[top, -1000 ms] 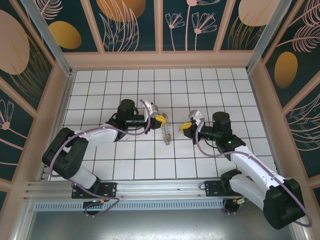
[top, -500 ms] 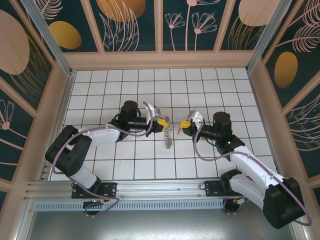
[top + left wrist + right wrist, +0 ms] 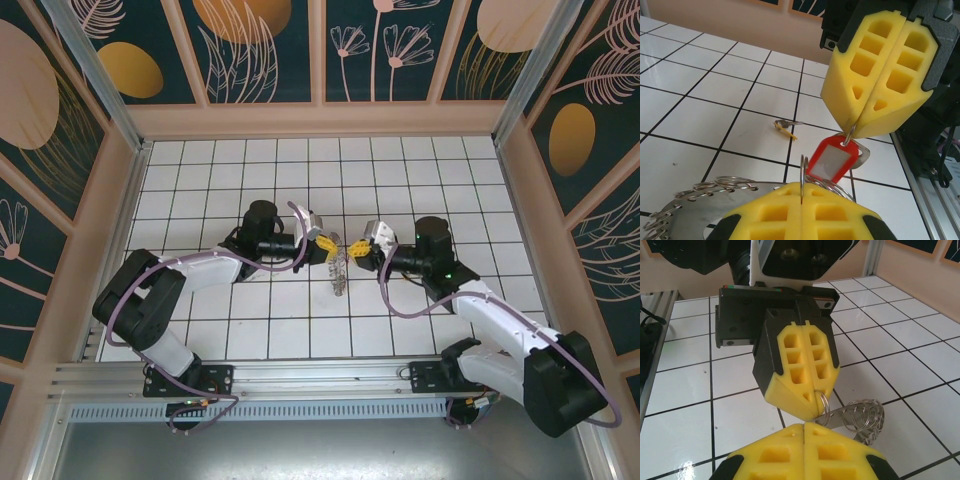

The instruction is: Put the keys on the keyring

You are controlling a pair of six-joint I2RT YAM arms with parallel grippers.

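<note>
The keyring — a large flat grey metal ring fringed with small wire loops — hangs from my left gripper, jaws closed on one upright loop. The silver key with red plastic tag dangles just above it from my right gripper, also closed — tips facing.

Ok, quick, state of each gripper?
Left gripper: shut on a loop of the large flat grey metal keyring.
Right gripper: shut on the small silver key with red plastic tag.
</note>
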